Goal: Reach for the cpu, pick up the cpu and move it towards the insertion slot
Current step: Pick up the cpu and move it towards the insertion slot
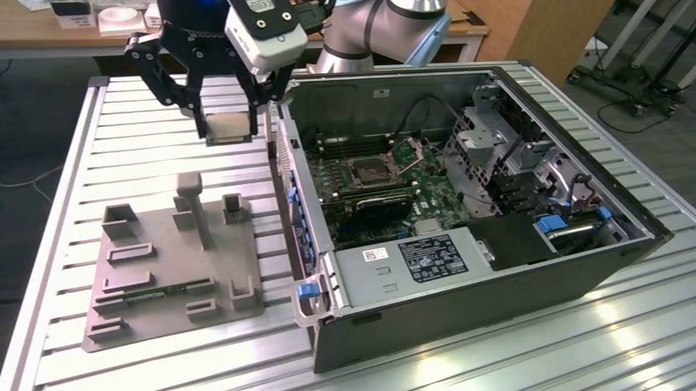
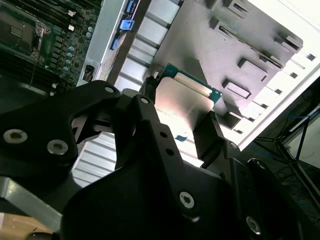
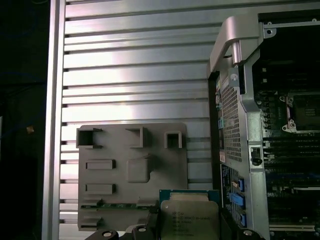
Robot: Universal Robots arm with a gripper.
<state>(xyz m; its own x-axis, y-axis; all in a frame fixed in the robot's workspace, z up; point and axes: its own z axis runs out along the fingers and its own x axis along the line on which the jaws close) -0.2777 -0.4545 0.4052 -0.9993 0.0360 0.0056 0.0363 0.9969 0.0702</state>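
Arm [image 1: 381, 28]: silver-grey tubular links, light blue joint cap. Gripper [image 1: 231, 122]: black linkage fingers [image 2: 150, 130] with round silver screws (several visible in the second wrist view). White-and-grey camera box [image 1: 264, 37] at wrist.

The gripper [image 1: 231, 122] hung with the cpu [image 1: 230, 128] over open slatted table [image 1: 152, 155], above the grey fixture [image 1: 174, 261]. Toward the socket [image 1: 372, 170], the computer case's side wall [image 1: 285, 175] stood between. The case was open on top, cables [image 1: 429, 110] crossing inside.
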